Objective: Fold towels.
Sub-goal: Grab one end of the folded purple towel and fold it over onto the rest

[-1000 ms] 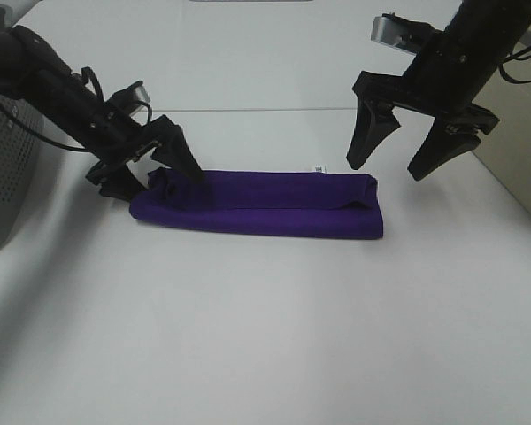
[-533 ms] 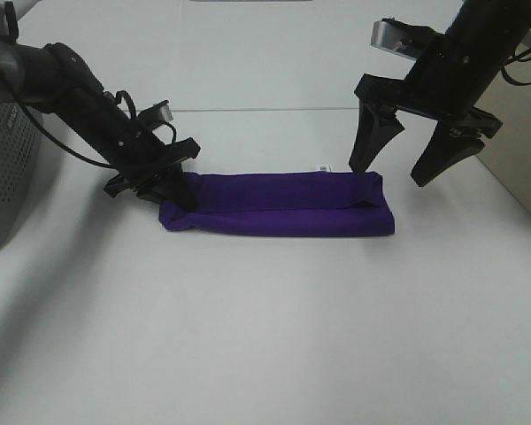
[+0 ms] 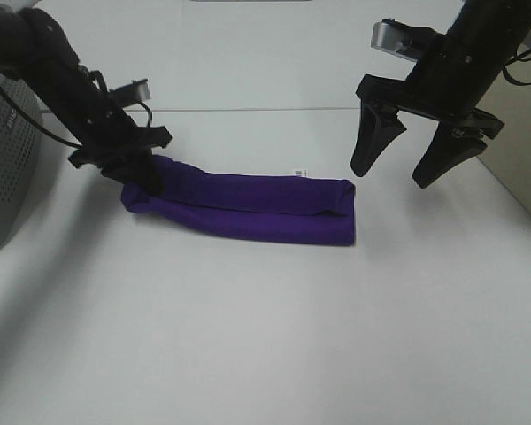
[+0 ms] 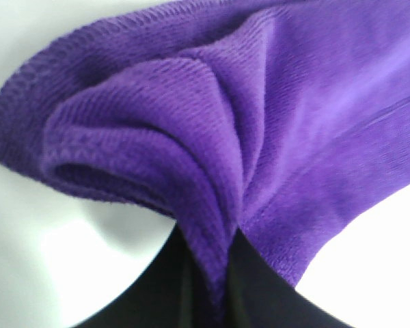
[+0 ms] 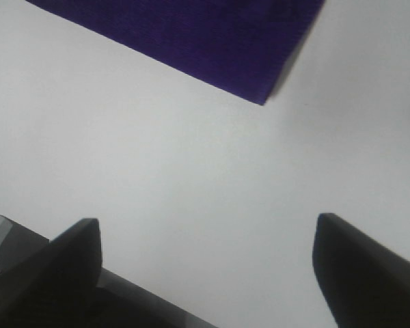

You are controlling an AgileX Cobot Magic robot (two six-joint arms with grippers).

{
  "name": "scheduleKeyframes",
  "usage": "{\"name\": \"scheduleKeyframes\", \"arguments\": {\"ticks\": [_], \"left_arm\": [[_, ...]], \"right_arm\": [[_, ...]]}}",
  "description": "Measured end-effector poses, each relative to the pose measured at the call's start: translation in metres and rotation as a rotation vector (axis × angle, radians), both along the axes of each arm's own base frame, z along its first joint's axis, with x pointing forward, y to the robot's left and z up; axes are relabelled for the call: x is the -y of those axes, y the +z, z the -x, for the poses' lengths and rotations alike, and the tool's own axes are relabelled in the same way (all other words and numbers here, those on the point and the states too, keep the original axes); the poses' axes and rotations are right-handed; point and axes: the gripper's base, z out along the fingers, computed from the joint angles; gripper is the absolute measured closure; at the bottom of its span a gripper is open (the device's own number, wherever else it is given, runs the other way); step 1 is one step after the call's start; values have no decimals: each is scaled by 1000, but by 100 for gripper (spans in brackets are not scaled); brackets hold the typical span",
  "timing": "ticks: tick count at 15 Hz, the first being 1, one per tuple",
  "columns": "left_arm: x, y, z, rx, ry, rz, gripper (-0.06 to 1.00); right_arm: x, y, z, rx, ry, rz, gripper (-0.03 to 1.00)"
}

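perforated grey bin [image 3: 2, 168] near left gripper [image 3: 140, 177] — it pinches the purple towel [image 3: 265, 212].

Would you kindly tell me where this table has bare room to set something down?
The near stretch of the white table, in front of the folded deep purple cloth, is bare, as is the far strip behind it. Crowded: the cloth's left end, where the left gripper pinches it beside the grey perforated bin, and beneath the open right gripper.

High camera overlooks the table [image 3: 248, 345]; both wrist cameras face the towel [image 3: 248, 208], the left very close
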Motion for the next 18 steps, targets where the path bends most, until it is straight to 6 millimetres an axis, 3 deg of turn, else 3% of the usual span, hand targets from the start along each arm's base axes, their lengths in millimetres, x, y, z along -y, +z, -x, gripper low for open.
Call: {"name": "scheduleKeyframes", "arguments": {"ticks": [2,3,5,9,13,14,16,17,18], "left_arm": [[-6,24,2,29,-5,-1,91],[-3,27,3,27,-15,4,91],[21,34,9,30,-85,9,91],[91,41,18,83,-218,29,91],[129,35,13,75,-230,51,91],[148,30,12,85,-242,63,91],[165,28,17,89,-271,72,90],[171,27,20,84,-280,81,81],[178,28,23,69,-278,106,62]], "right_arm": [[0,9,2,22,-1,-8,14],[0,12,3,29,-2,-11,14],[1,25,7,60,-3,-23,14],[2,59,20,146,-6,-54,14],[5,91,36,234,-5,-73,14],[6,97,40,250,-4,-77,14],[6,101,42,259,-5,-80,14],[6,103,43,265,-5,-82,14],[6,104,44,268,-5,-86,14]]}}
